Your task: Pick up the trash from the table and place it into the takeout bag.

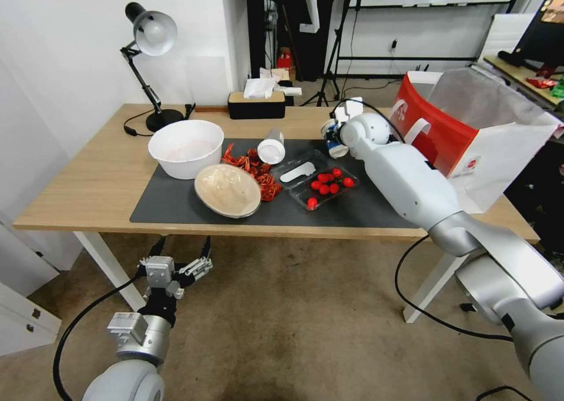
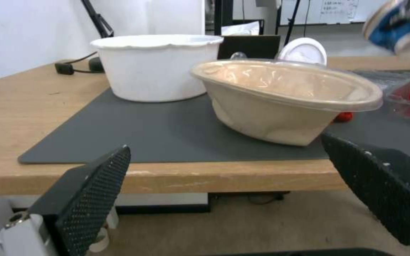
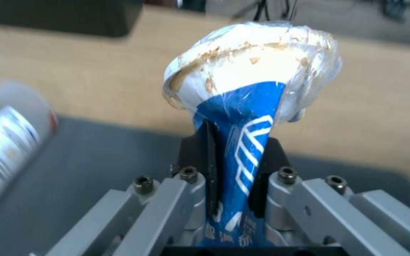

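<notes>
Now the right gripper [image 3: 233, 170] pinches the squashed blue cup [image 3: 243, 117] above the mat's [image 1: 247, 213] far edge, beside the bag [image 1: 470, 137], while the left gripper [image 1: 179, 260] hangs spread wide below the table [image 1: 82, 184].

Matt grey mat [image 1: 176, 204] on light wood table [image 1: 82, 184]; glossy film wraps the crushed paper cup [image 3: 243, 106].

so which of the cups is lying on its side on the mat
The white cup, tipped over on the dark mat beside the red scraps. The blue-and-white paper cup is not on the mat: the right gripper holds it squeezed, lifted above the table.
</notes>
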Controlling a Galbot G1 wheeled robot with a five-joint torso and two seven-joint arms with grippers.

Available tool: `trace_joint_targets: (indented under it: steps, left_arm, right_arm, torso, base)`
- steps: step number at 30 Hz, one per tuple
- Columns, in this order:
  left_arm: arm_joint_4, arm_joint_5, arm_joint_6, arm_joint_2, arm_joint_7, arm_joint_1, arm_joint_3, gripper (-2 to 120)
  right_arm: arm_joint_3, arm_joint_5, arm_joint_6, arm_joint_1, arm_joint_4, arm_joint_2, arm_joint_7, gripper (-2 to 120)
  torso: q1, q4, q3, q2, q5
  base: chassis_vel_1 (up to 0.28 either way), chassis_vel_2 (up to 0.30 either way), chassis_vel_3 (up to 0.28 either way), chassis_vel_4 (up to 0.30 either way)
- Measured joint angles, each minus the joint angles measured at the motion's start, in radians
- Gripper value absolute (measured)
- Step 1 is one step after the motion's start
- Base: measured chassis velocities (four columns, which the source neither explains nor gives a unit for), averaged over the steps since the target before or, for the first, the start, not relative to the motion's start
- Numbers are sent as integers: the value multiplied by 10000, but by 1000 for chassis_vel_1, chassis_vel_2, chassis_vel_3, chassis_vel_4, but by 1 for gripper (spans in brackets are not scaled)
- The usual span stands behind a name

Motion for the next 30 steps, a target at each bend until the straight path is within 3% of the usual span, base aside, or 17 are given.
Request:
trace_joint_targets:
  steps: [5,13,16,19,20,22,24,25,28,30]
  left_arm:
    - [-37,6,-1,-11,-5,9,-3,100]
    - [-81,7,-1,-31,-82,24,-29,100]
    - [-82,6,-6,-56,-201,25,-48,100]
    - [-82,6,-8,-63,-210,25,-52,100]
    - [-87,7,-10,-83,-215,28,-61,100]
    - [-86,8,-11,-88,-216,31,-61,100]
    - [-75,17,-33,-109,-209,35,-56,100]
    - [-75,17,-33,-109,-209,35,-56,100]
    - [-29,19,-47,-121,-198,35,-49,100]
    - [-4,19,-47,-120,-196,35,-49,100]
  right_arm:
    - [284,-926,639,-191,1507,-486,-230,8]
    - [560,-1092,1289,-794,3308,-1061,-717,8]
    - [790,-1139,1502,-1715,4755,-1453,-1283,8]
    - [875,-1281,1891,-2065,5162,-1591,-1559,8]
    - [1175,-1955,2940,-2822,5820,-1890,-2251,8]
    - [1252,-2151,3189,-2988,5911,-1947,-2395,8]
    - [1862,-3162,5093,-4064,6268,-2214,-2990,8]
    - [1862,-3162,5093,-4064,6268,-2214,-2990,8]
    - [3065,-3867,6870,-5117,6800,-2389,-2918,8]
    - [3410,-3956,7145,-5340,6970,-2484,-2794,8]
  torso:
    - [0,-1,0,0,0]
    - [-1,-1,0,0,-1]
    - [-1,1,-1,0,0]
    - [0,0,-1,0,1]
    - [-2,1,-1,1,-3]
    - [-3,-1,-1,1,-1]
    - [-2,-6,0,1,6]
    - [-2,-6,0,1,6]
    - [-2,-1,0,1,-1]
    - [-2,-1,0,1,0]
  base:
    - [0,0,0,0]
    - [0,0,0,0]
    - [0,0,0,0]
    - [0,0,0,0]
    - [0,0,0,0]
    - [0,0,0,0]
    - [0,0,0,0]
    - [0,0,0,0]
    - [0,0,0,0]
    - [0,0,0,0]
